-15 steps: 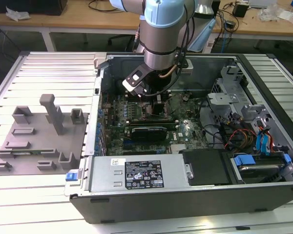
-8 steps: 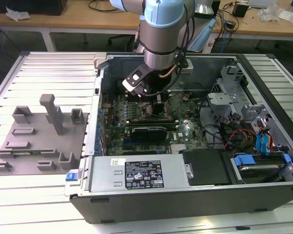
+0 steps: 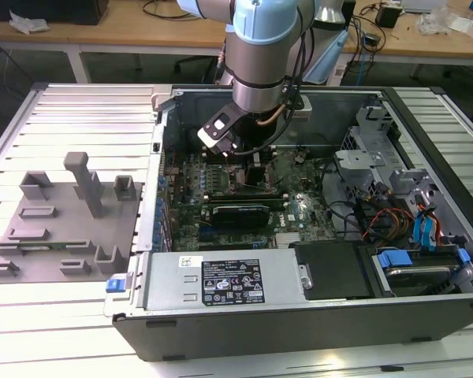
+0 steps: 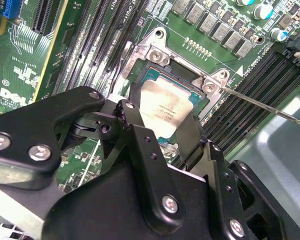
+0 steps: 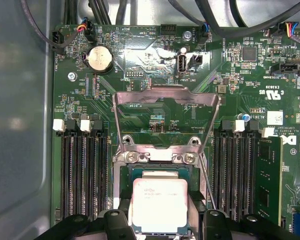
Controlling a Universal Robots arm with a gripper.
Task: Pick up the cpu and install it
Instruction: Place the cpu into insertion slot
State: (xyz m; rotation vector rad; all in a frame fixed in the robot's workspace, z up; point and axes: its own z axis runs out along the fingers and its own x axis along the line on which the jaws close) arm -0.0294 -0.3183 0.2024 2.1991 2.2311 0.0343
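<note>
— Where is the small, flat, square cpu (image 5: 160,200) with the pale silver metal top?

— Between the black metal fingers (image 4: 192,135) of the gripper (image 4: 162,125), right over the dark, square, metal-framed socket (image 5: 155,156) on the green motherboard (image 5: 155,55). In the exterior view that spot lies in the upper middle of the frame, under the pale grey robot arm (image 3: 260,55), inside the open dark grey computer case (image 3: 299,315).

— Clenched or released?

— Clenched on the chip, as I read it: in both wrist views the fingers lie against two opposite edges. An edge hold leaves the underside free and keeps the top flat to the socket, which is likely why it is held so.

— Is it seated?

— I cannot tell whether it rests in the socket or hangs just above.

— Why is the silver metal hinged plate (image 5: 165,95) standing up?

— It is swung back beyond the socket, and the thin wire lever (image 4: 260,105) sticks out to the side, so the opening is free for the chip.

— And the grey plastic fixture blocks (image 3: 63,228)?

— At the exterior view's left, outside the case, well apart from the arm.
</note>
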